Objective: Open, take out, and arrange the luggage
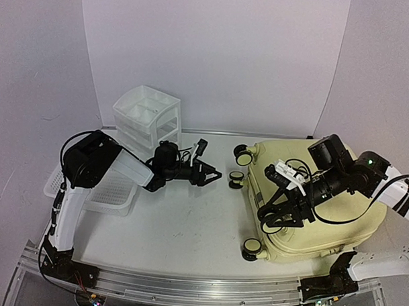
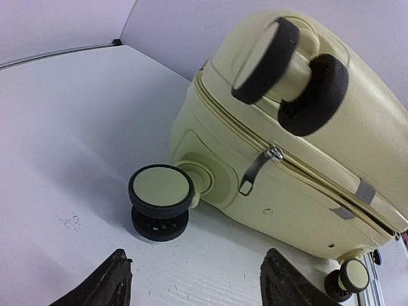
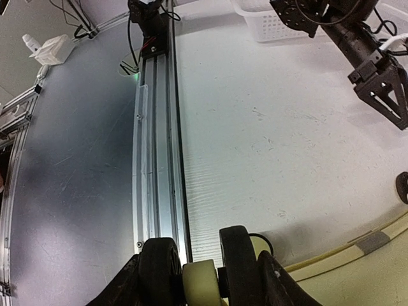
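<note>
The pale yellow luggage [image 1: 302, 240] lies flat and zipped shut at the right of the table, its wheels facing left. My right gripper [image 1: 268, 221] reaches over its near left corner. In the right wrist view the right gripper [image 3: 201, 284] is half open around a black-and-cream double wheel [image 3: 237, 258], one finger at each outer side. My left gripper [image 1: 216, 175] hovers low over the table, open and holding nothing. In the left wrist view, the left gripper [image 2: 201, 287] faces a lower wheel [image 2: 160, 191] just beyond its tips. The luggage [image 2: 306, 191] shows a metal zipper pull [image 2: 255, 169] on its seam.
A white plastic drawer unit [image 1: 148, 117] stands at the back left. A white mesh basket [image 1: 96, 189] sits under the left arm. An aluminium rail [image 1: 186, 283] runs along the near table edge, and the rail [image 3: 156, 146] lies close to the wheel between my right gripper's fingers.
</note>
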Available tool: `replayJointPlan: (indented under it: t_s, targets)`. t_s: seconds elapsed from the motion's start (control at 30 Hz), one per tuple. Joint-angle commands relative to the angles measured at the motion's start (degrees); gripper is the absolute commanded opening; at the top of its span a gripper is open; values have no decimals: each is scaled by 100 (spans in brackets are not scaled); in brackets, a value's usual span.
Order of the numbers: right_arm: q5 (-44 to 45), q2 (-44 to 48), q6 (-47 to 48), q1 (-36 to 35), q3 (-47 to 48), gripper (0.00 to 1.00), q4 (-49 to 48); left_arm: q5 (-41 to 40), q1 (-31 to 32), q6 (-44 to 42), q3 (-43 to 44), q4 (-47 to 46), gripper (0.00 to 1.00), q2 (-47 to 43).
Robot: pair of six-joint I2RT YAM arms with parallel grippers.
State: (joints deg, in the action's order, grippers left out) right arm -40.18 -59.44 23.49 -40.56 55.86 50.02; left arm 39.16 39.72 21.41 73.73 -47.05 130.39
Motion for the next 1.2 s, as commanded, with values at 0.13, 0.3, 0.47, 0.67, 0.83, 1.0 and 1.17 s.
replayJointPlan:
  t_s: [0.13,0.3,0.47,0.67,0.83,1.0,1.17]
  targets:
    - [336,169,-1274,171,207,55,555,1678,0,-783,753,-511,73,233]
    - [110,117,-1229,171,197,55,557,1821,34,-277,1600,-507,72,759]
    - [42,108,-1197,169,215,55,563,2176,76,631,2574,-515,72,1444]
    - [28,126,-1206,166,172,55,557,2364,215,985,3219,-511,72,1933]
    - [-4,131,-1206,162,171,54,555,2512,393,1058,3517,-509,71,2146]
    - [-33,149,-1219,162,166,53,561,2428,462,1113,3679,-519,64,2294]
    - [-34,217,-1247,162,149,51,562,2377,457,1281,3883,-509,50,2407]
